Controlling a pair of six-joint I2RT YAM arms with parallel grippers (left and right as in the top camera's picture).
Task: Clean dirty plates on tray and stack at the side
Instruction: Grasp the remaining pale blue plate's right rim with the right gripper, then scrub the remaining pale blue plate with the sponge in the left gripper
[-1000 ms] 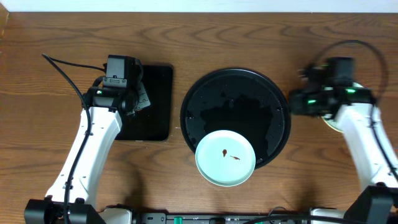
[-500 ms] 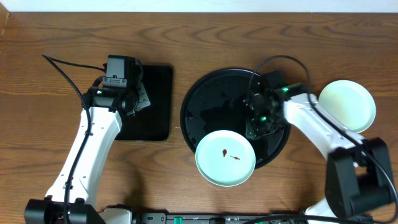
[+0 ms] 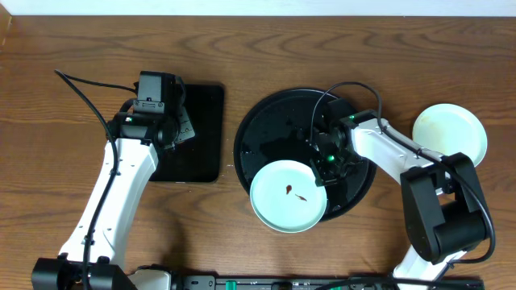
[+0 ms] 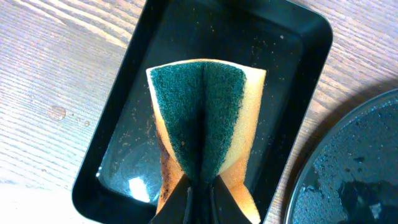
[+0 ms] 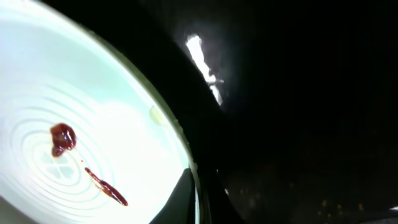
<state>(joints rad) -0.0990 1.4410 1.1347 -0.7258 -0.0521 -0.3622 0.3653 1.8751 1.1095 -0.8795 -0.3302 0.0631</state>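
Right pincer is noted closed on the far-right rim of the mint plate; in the right wrist view the rim edge is seen running down between the two fingertips, so only a thin bite of plate is held. The plate lies on the front part of the round black tray and overhangs its front rim toward the robot (whether it is lifted clear or resting cannot be told from above). A brown blob with a thin streak beside it is seen near the plate's centre, so this plate is judged not yet cleaned. Left pincer is closed on the folded sponge, green scrub face outward, hanging over the small rectangular tray, well apart from the plate. One pale plate is already set on the bare desk to the right of the round tray. Step in hand is judged to be: plate secured by the right arm for wiping. For this to be done well, the plate should be kept low and near level, since an edge grip gives little resistance to twisting; the sponge should be brought across with the green face down onto the blob, and pressure should be applied toward the held rim, not away from it, so the plate is not levered out. Wet glossy surfaces are judged slippery; slow moves are advised.
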